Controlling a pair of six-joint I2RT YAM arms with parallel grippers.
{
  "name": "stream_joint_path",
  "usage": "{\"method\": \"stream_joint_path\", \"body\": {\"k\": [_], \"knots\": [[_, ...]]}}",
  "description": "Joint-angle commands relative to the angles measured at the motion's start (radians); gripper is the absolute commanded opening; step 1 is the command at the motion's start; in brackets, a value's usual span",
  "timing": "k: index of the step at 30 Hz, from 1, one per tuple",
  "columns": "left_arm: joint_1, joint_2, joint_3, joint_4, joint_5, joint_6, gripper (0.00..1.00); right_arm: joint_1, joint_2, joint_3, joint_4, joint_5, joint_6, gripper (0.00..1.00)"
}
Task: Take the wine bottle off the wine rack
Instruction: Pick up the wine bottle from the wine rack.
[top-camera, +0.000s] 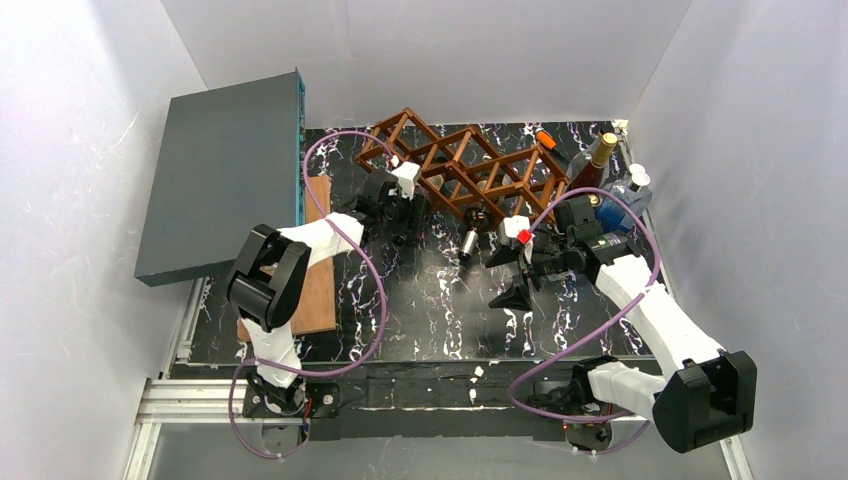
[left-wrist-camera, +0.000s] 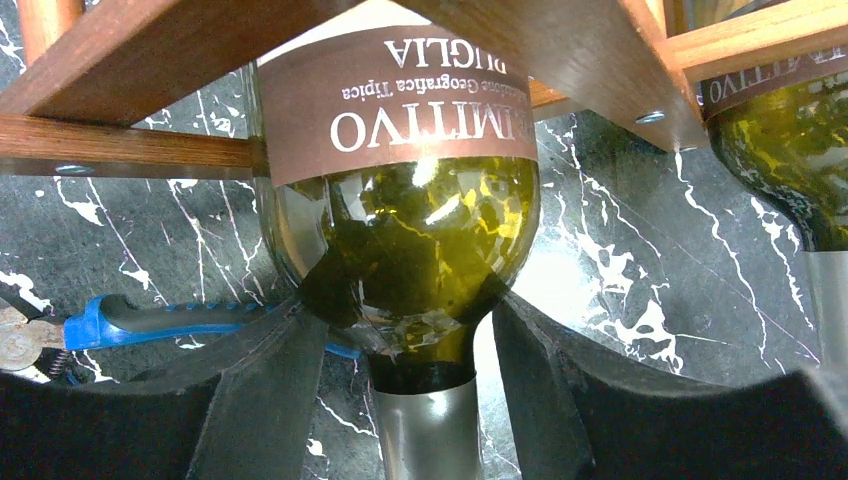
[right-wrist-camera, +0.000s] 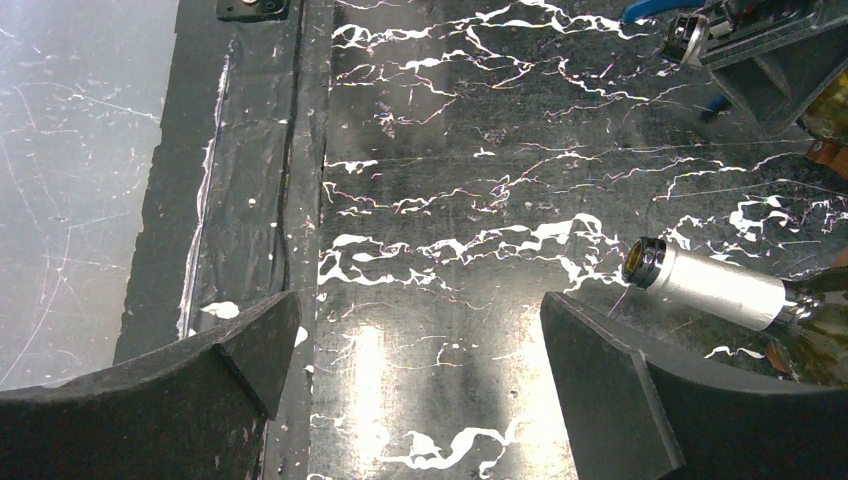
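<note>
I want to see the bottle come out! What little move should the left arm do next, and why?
Probably close the left gripper on the neck of the wine bottle. Its fingers sit either side of the neck with gaps showing, and the bottle lies in the wine rack.

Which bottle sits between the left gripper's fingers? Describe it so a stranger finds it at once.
Find the brown wooden wine rack on the black marble table. Toward its left end lies a dark green bottle with a brown label. Unlike the matching bottle to its right, whose silver neck pokes out free, its neck sits between the fingers of the left gripper.
</note>
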Motion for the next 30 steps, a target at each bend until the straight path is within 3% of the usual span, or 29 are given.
{"method": "stream_joint_path", "body": {"k": [1, 19, 26, 30], "knots": [[-0.001, 0.012, -0.012, 0.037, 0.001, -0.001, 0.57, 0.002, -0.008, -0.005, 0.003, -0.002, -0.013, 1.00], [0.000, 0.029, -0.027, 0.063, 0.006, -0.002, 0.52, 0.002, -0.011, -0.006, 0.001, 0.001, -0.018, 1.00], [0.000, 0.025, -0.028, 0.065, 0.011, 0.001, 0.32, 0.002, -0.009, -0.007, -0.002, 0.001, -0.022, 1.00], [0.000, -0.009, -0.041, 0.065, 0.017, 0.011, 0.13, 0.002, -0.009, -0.007, -0.002, 0.003, -0.023, 1.00]]}}
